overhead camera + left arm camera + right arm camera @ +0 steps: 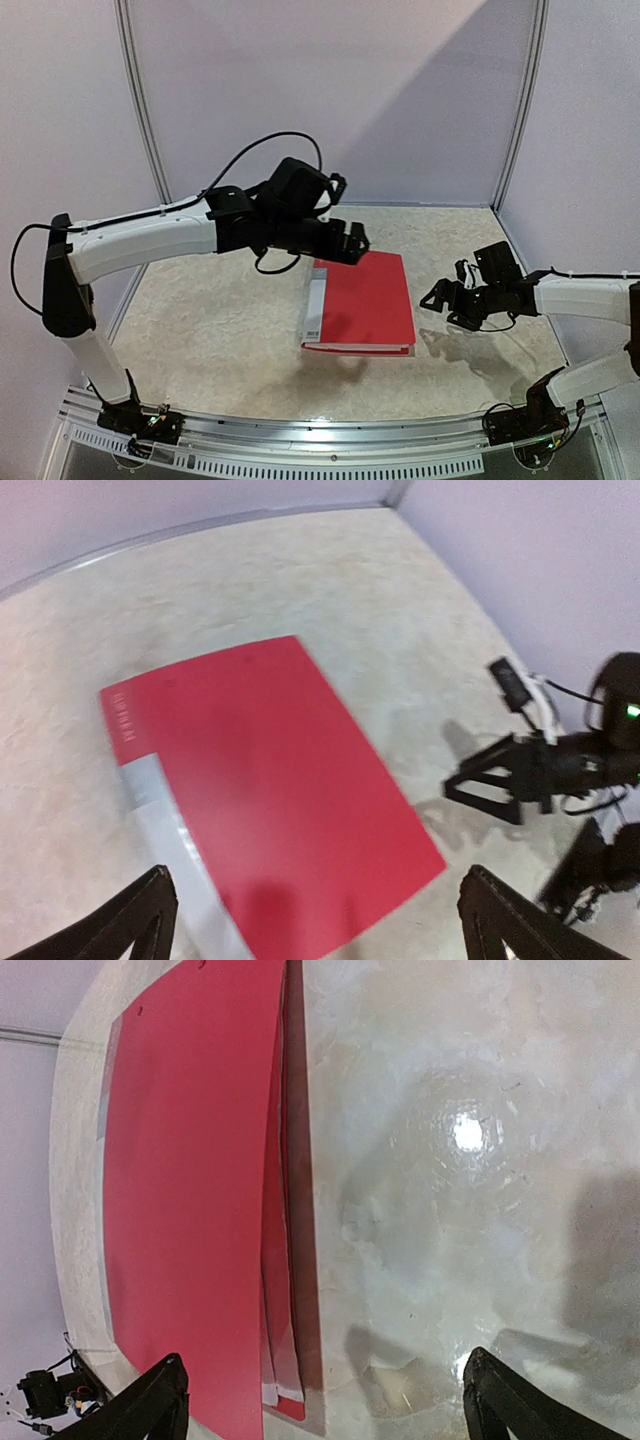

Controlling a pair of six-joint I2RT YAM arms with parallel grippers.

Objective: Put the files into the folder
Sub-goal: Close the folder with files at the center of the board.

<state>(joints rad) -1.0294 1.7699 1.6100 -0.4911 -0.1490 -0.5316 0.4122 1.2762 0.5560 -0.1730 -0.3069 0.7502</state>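
The red folder (365, 300) lies shut and flat on the middle of the table, with its grey-white label strip (314, 310) along the left side. It also fills the left wrist view (270, 780) and the left of the right wrist view (180, 1180). The files are hidden, except for a thin pale edge (276, 1386) between the covers. My left gripper (352, 243) hangs open above the folder's far left corner, its jaws (318, 900) wide apart and holding nothing. My right gripper (440, 303) stands open just right of the folder, over bare table (325, 1380).
Pale enclosure walls (330, 90) close off the back and both sides. A metal rail (330, 440) runs along the near edge. The right arm (540, 770) shows in the left wrist view, beyond the folder's right edge. The tabletop (220, 330) is beige and mottled.
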